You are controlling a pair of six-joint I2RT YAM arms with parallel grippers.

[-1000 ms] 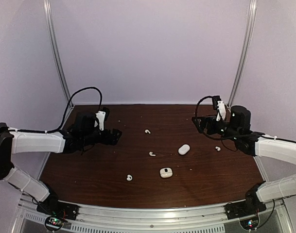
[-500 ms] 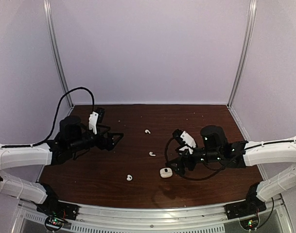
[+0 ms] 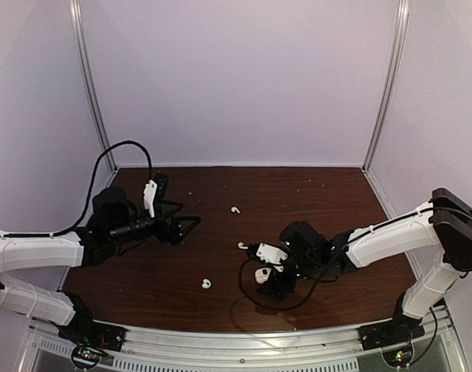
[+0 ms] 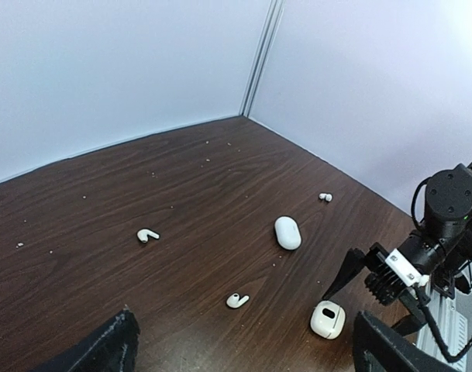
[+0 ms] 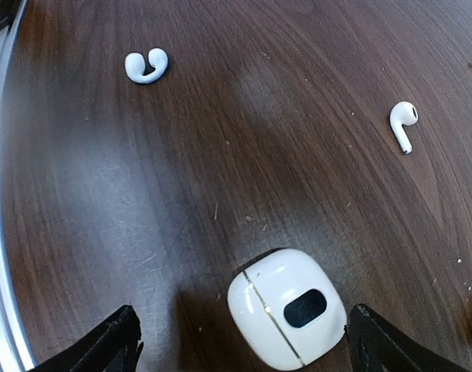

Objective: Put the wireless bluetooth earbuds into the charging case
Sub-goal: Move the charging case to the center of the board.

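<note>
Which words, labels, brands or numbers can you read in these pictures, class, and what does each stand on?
None: no text can be read anywhere.
Near case: only a dark oval patch, no letters.
Far case: plain white.
Earbuds: plain white, no marks visible.

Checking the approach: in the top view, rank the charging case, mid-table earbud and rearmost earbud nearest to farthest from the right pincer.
1. charging case, at the right pincer, between its fingers.
2. mid-table earbud, just behind it, slightly left.
3. rearmost earbud, farther back still.
</note>
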